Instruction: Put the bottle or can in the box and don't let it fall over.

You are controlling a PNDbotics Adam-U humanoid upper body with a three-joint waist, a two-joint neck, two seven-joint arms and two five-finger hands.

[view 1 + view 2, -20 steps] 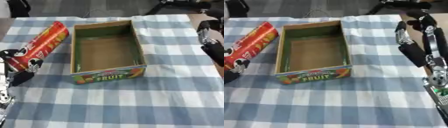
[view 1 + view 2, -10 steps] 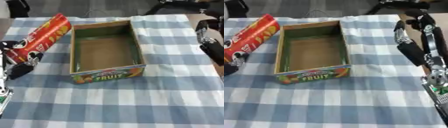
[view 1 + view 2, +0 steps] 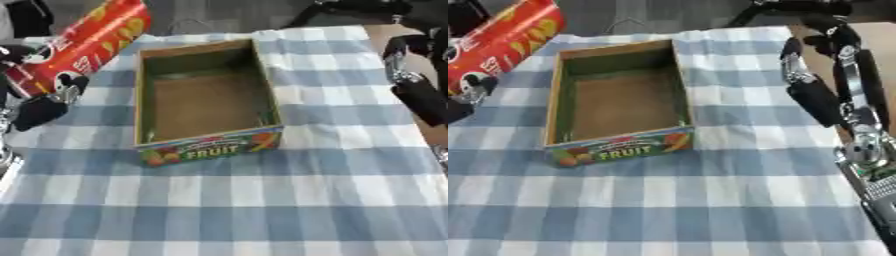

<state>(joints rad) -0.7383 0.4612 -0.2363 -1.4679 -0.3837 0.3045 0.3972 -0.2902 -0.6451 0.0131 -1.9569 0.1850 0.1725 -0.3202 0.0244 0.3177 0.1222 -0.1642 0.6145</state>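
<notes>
Red can (image 3: 83,47) held tilted at the far left, lifted off the table (image 3: 262,210), with the left hand (image 3: 44,100) at its lower end and dark fingers (image 3: 72,86) curled round it, well left of the open cardboard box (image 3: 206,100). Box empty at the middle of the checked cloth, "FRUIT" label on its near wall, nothing between can and box. Right hand (image 3: 815,95) idle at the right edge, fingers bent and holding nothing; left hand partly cut off by the frame.
</notes>
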